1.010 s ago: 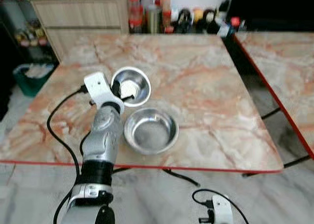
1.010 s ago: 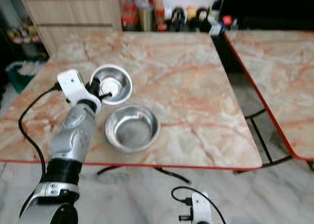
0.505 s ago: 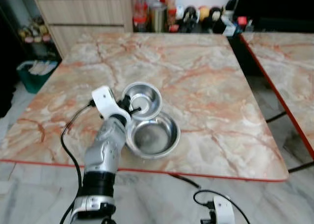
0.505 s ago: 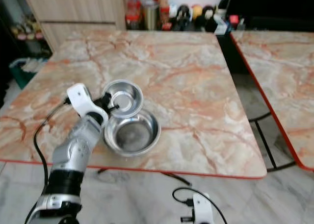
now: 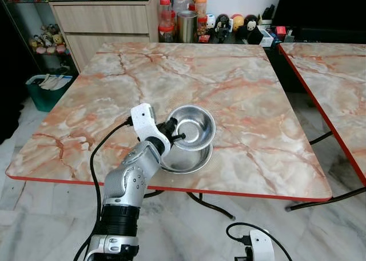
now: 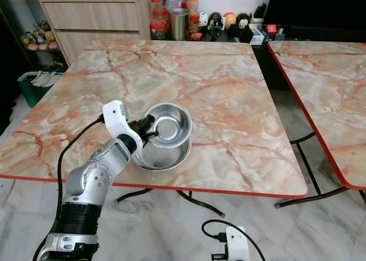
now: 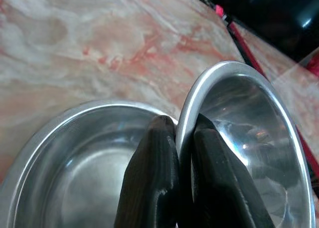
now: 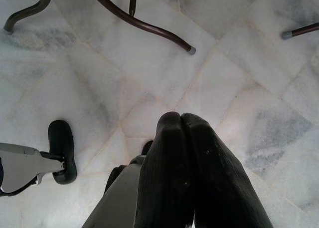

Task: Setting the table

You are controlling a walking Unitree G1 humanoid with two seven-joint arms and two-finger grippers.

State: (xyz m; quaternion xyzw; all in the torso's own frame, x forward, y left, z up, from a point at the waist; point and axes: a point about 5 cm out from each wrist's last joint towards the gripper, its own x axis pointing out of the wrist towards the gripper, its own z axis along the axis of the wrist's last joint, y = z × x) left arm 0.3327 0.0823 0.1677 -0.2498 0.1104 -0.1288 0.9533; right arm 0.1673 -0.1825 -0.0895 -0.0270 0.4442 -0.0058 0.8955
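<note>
On a marble table (image 5: 240, 89) with jars and bottles (image 5: 184, 18) beyond its far edge, the left gripper (image 5: 174, 131) pinches a small steel bowl (image 5: 193, 128) by its rim, above a larger bowl (image 5: 186, 158).

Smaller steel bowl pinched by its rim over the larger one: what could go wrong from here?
1. The left tool grips the smaller bowl only at its thin rim, so it may slip or swing.
2. It hangs tilted over the larger bowl; dropped, it could knock that bowl toward the table's near edge.
</note>
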